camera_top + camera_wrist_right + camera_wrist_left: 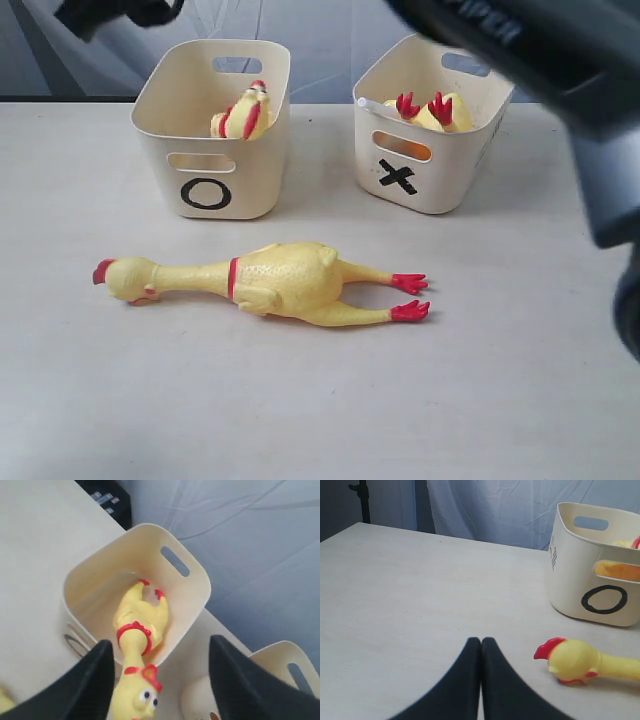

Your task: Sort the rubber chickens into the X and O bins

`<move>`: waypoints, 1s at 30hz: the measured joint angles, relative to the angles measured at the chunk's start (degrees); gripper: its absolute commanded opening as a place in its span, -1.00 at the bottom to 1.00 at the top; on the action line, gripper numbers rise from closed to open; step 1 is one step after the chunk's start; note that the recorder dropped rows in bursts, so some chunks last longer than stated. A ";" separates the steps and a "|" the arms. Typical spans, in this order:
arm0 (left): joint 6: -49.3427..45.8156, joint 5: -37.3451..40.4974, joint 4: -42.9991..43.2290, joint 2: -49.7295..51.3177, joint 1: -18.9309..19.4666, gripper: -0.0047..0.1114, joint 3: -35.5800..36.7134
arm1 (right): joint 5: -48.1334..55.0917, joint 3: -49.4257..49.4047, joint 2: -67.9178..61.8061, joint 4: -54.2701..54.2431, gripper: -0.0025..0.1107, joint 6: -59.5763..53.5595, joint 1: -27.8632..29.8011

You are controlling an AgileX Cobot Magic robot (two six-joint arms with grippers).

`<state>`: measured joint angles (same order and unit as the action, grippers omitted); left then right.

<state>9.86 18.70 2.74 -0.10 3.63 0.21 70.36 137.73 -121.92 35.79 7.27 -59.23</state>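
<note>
One long yellow rubber chicken point(280, 280) lies flat on the table in front of the bins, head to the left, red feet to the right. Its head point(575, 660) shows in the left wrist view, just beside my left gripper point(481, 639), which is shut on nothing and apart from it. The O bin point(215, 150) holds a chicken point(243, 115) leaning on its rim. The X bin point(440, 170) holds yellow chicken parts with red feet point(435, 110). My right gripper point(160, 641) hangs open above the O bin point(90, 587) and its chicken point(137, 615), holding nothing.
The right arm point(560, 70) crosses the exterior view's top right as a large dark blur, hiding part of the table's right side. A dark part point(120, 12) shows at the top left edge. A blue-grey curtain point(495, 505) hangs behind the table. The X bin's rim point(280, 660) stands beside the O bin.
</note>
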 measured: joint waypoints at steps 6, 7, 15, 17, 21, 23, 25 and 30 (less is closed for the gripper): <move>0.00 0.00 0.00 0.00 0.00 -0.92 0.00 | -0.53 -5.26 11.18 -23.62 -0.12 -8.73 -0.33; 0.00 0.00 0.00 0.00 0.00 -0.92 0.00 | -0.53 -7.08 12.99 -27.43 -0.12 -10.22 -0.33; 0.00 0.00 0.00 0.00 0.00 -0.92 0.00 | -0.53 -33.26 29.55 -55.04 -0.12 -13.51 -0.55; 0.00 0.00 0.00 0.00 0.00 -0.92 0.00 | -0.63 -41.88 32.46 -58.70 -0.12 -13.26 -1.05; 0.00 0.00 0.00 0.00 0.00 -0.92 0.00 | -6.14 -57.64 34.07 -46.09 -0.12 -13.08 -1.73; 0.00 0.00 0.00 0.00 0.00 -0.92 0.00 | -14.67 -64.46 32.88 -31.86 -0.12 -13.08 -1.73; 0.00 0.00 0.00 0.00 0.00 -0.92 0.00 | -22.21 -68.90 30.86 -19.13 -0.12 -13.08 -1.50; 0.00 0.00 0.00 0.00 0.00 -0.92 0.00 | -34.46 -70.25 22.88 -7.02 0.08 -11.00 0.50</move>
<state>9.86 18.70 2.74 -0.10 3.63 0.21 35.90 67.48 -99.04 28.77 -3.73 -58.74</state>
